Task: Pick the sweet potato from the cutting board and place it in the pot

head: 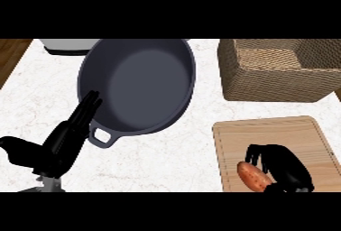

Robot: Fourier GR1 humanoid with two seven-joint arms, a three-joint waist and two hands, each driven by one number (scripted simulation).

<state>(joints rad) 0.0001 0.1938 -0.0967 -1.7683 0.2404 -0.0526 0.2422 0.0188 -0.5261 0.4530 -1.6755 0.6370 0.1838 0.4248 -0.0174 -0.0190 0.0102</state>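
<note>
An orange sweet potato (253,177) lies near the front edge of the light wooden cutting board (273,135) at the lower right. My right hand (283,168) sits over its right side, fingers curled down beside and over it; whether they grip it is unclear. The dark grey pot (136,83) stands at the upper middle of the white marble counter, its small handle (101,136) pointing toward me. My left hand (66,137) rests open at the lower left, fingers straight and pointing up beside the pot's left rim.
A woven wicker basket (279,70) stands at the back right, just beyond the cutting board. A white object (66,45) shows at the top left behind the pot. A brown wood surface (13,54) borders the counter's left edge.
</note>
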